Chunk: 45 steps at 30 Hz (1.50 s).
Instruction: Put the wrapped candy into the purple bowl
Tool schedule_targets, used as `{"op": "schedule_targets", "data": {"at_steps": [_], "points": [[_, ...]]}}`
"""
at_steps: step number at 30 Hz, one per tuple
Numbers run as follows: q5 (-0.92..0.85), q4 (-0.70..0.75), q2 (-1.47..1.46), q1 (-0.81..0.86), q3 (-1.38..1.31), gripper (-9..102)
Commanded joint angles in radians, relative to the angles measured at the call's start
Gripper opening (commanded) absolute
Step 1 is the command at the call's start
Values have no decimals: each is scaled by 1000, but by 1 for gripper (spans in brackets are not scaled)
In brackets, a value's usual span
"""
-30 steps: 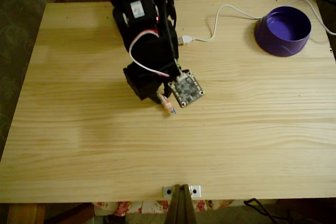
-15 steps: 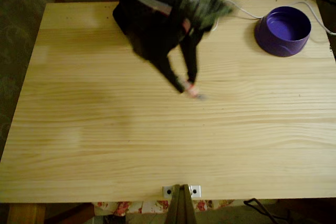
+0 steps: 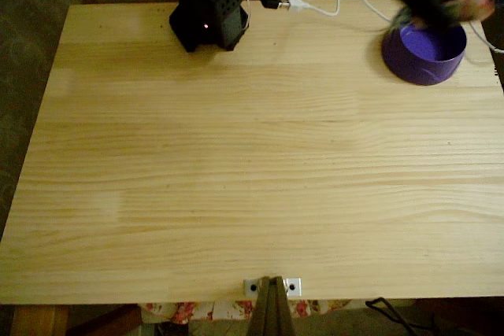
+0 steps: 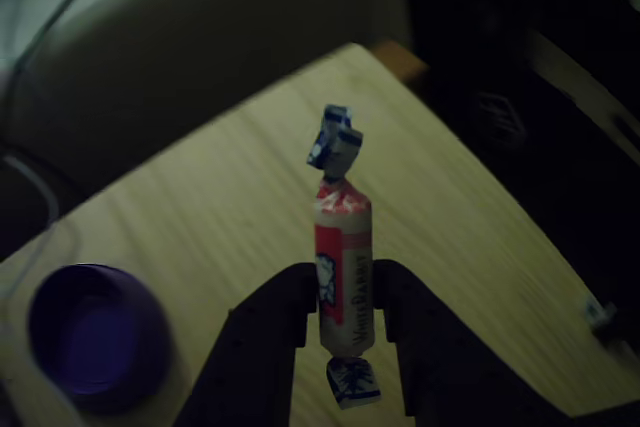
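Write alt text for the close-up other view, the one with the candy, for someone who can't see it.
A black robot hand grips a wrapped candy upright between its two fingers, above a pale wooden table. A purple bowl sits on the table at lower left, and the surroundings are dark and blurred.

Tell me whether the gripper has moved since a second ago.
Yes. In the fixed view the gripper went from mid-table up and right to the purple bowl, carrying the wrapped candy.
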Motion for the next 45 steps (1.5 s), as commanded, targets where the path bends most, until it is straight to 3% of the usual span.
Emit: {"op": "schedule_targets", "data": {"at_steps": [1, 9, 32, 45], "points": [[6, -20, -54, -117, -130, 0], [11, -15, -238, -270, -195, 0], [0, 133, -718, -482, -492, 0], [5, 138, -735, -480, -494, 15]]}}
